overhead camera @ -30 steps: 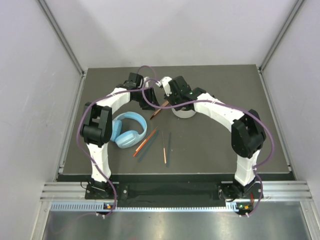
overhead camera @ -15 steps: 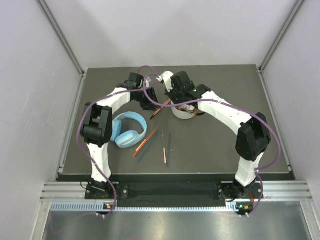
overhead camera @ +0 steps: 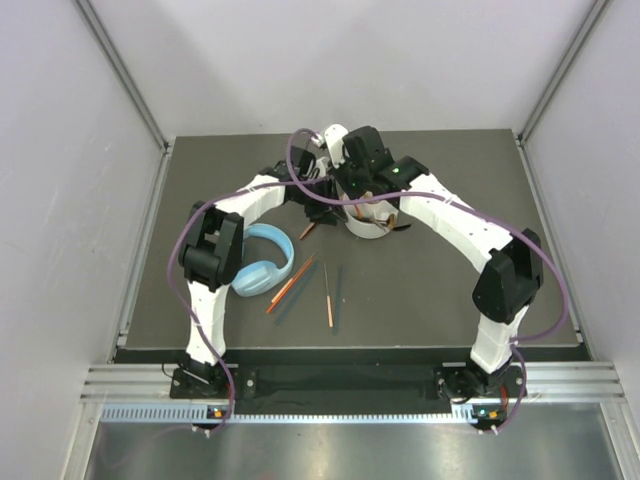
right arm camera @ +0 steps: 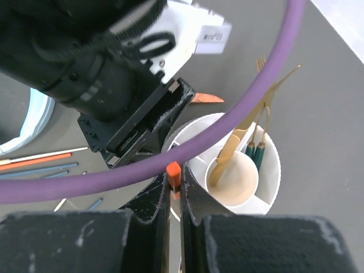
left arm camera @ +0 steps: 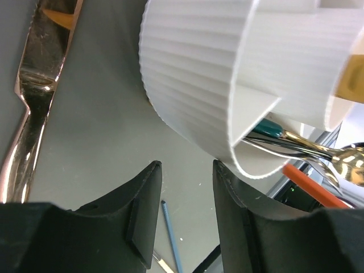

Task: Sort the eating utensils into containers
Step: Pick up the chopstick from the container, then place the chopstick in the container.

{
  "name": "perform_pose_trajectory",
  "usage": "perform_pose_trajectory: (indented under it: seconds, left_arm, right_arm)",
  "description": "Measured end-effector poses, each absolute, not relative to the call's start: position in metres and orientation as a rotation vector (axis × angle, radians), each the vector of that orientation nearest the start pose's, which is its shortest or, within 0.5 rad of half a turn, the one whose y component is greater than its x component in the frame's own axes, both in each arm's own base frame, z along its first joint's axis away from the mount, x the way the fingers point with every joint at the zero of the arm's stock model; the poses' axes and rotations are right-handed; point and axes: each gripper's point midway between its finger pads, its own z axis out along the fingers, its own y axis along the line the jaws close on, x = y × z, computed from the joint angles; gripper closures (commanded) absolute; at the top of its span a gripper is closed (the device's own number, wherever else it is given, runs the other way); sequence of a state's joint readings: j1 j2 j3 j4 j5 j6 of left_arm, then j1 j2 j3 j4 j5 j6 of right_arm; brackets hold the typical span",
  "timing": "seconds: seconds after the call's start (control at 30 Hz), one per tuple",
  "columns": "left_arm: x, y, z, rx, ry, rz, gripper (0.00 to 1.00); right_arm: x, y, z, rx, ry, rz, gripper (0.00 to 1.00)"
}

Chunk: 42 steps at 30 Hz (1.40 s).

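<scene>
right gripper (right arm camera: 174, 190) pinched shut on an orange chopstick (right arm camera: 173, 169) over the rim of the white holder (right arm camera: 277, 170), left gripper (left arm camera: 186, 169) a bit open, holding nothing, just beside the holder wall, purple cable (right arm camera: 239, 114) and left arm (right arm camera: 96, 79) crowding in, headphones (overhead camera: 262, 262) and loose chopsticks (overhead camera: 292, 283) lying nearer

Light blue headphones (overhead camera: 258, 262) lie flat on the dark table (overhead camera: 450, 300), at about 8 o'clock from its middle, with the band on their 3 o'clock side. Pale grey walls (overhead camera: 60, 200) close the table in at 9, 12 and 3 o'clock. A ribbed metal rail (overhead camera: 350, 378) runs along the 6 o'clock edge.
</scene>
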State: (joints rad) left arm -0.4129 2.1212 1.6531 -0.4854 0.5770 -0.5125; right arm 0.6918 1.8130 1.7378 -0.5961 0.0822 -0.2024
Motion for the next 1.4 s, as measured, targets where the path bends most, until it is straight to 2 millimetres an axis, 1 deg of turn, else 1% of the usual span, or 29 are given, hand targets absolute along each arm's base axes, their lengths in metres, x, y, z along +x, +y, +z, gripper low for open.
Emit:
perform_pose_trajectory:
  seconds: [0.13,0.27,0.33,0.53,0.7,0.87,0.97,1.13,1.23,1.4]
  left_arm:
    - [0.406,-0.305,0.081,0.107,2.676,-1.079,0.53]
    - [0.405,-0.305,0.081,0.110,2.678,-1.079,0.53]
    - [0.404,-0.305,0.080,0.112,2.682,-1.076,0.53]
    - [0.401,-0.302,0.076,0.129,2.695,-1.054,0.54]
    - [0.397,-0.298,0.070,0.116,2.725,-1.034,0.54]
    - [0.390,-0.292,0.062,0.104,2.761,-1.012,0.54]
    - [0.390,-0.289,0.059,0.101,2.768,-0.993,0.54]
    - [0.391,-0.283,0.056,0.091,2.776,-0.972,0.55]
    - [0.391,-0.279,0.055,0.079,2.788,-0.960,0.55]
    - [0.391,-0.276,0.056,0.074,2.791,-0.955,0.54]
  right_arm:
    - [0.403,0.304,0.238,-0.923,2.016,0.176,1.00]
    - [0.408,0.307,0.257,-0.903,1.976,0.184,1.00]
    - [0.409,0.308,0.263,-0.896,1.962,0.187,1.00]
    - [0.413,0.311,0.263,-0.894,1.943,0.189,1.00]
    - [0.419,0.316,0.250,-0.893,1.921,0.189,1.00]
    - [0.430,0.325,0.235,-0.902,1.900,0.187,1.00]
    - [0.433,0.328,0.224,-0.906,1.893,0.190,1.00]
    - [0.441,0.334,0.216,-0.907,1.874,0.188,1.00]
    - [0.444,0.335,0.208,-0.912,1.880,0.179,1.00]
    - [0.443,0.332,0.197,-0.915,1.897,0.167,1.00]
